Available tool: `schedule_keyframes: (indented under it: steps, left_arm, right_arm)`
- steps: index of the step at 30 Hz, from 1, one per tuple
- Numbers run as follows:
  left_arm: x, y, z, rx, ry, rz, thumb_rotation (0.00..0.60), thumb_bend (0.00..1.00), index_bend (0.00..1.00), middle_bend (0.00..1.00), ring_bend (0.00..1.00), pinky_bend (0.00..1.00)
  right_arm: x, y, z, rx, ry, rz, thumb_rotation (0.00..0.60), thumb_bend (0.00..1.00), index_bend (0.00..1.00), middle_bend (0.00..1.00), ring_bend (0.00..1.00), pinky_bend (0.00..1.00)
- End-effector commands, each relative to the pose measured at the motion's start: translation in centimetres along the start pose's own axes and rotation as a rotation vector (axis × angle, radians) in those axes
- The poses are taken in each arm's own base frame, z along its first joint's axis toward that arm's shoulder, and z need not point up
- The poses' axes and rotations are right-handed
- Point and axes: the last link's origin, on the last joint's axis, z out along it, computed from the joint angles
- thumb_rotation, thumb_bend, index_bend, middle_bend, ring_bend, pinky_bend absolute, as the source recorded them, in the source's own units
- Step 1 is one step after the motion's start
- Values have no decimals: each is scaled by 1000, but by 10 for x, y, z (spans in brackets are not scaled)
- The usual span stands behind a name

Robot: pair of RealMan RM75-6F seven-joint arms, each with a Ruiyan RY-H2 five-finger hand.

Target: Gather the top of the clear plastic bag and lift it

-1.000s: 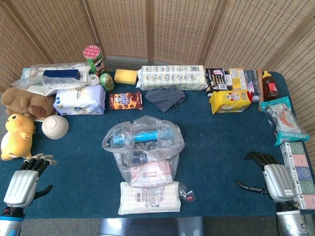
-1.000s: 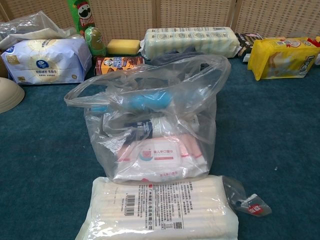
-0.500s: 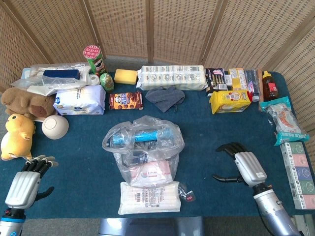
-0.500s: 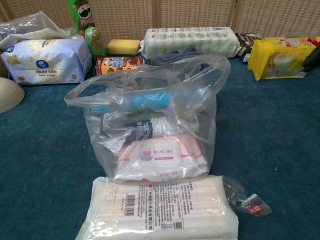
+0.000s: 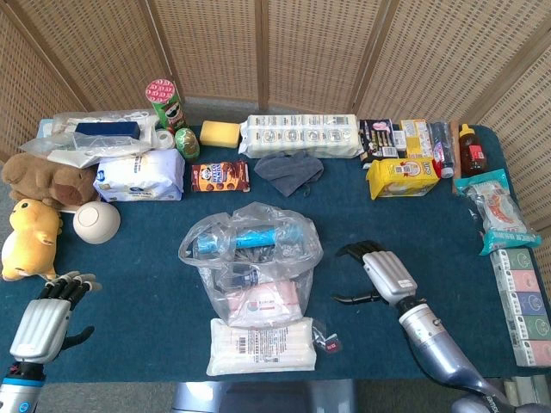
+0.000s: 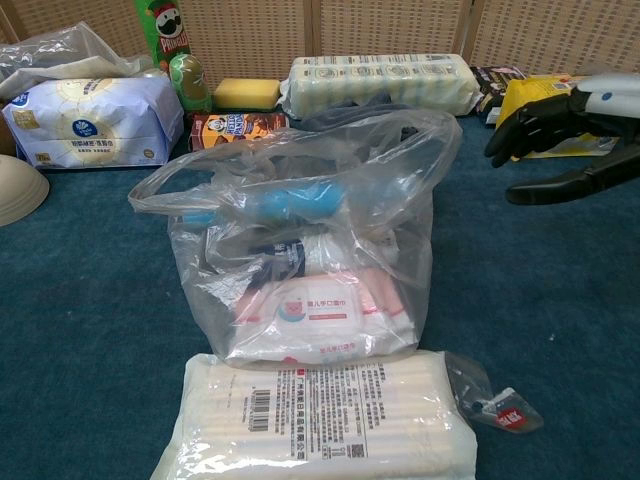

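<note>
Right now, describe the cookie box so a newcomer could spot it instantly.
Start at the clear plastic bag in the middle of the blue table and look straight toward the back row. The cookie box lies just behind the bag, between the white-and-blue tissue pack and the grey cloth. It is the only small dark brown box there, with cookies pictured on it.

Clear plastic bag (image 6: 300, 230) upright mid-frame on blue surface (image 6: 90, 300), top loose and gaping. Inside: blue tube near top, pink wipes pack (image 6: 320, 315) at bottom. Flat white packet (image 6: 315, 420) lying just before bag. Right hand (image 6: 565, 130) at frame's right edge, apart from bag, dark fingers (image 6: 520, 125) spread, thumb below, holding nothing. Behind: tissue pack (image 6: 90, 120), long roll pack (image 6: 380, 85), yellow sponge (image 6: 247, 93).
</note>
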Motion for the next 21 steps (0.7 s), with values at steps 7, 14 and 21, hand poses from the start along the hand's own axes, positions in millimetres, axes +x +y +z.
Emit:
schedule_keyframes:
  steps: [7, 14, 21]
  left_arm:
    - [-6, -9, 3, 17, -18, -14, 600, 124, 302, 253, 175, 190]
    - [-10, -15, 4, 25, -24, -25, 600, 124, 301, 253, 175, 191]
    - [-14, -19, 5, 31, -35, -37, 600, 125, 301, 253, 175, 191]
  right_arm:
    - [-15, -33, 36, 30, -99, 111, 293, 67, 245, 258, 193, 136]
    - [-18, -59, 56, 50, -152, 231, 294, 67, 245, 260, 194, 136]
    - [-23, -90, 74, 82, -239, 423, 294, 67, 245, 268, 196, 128]
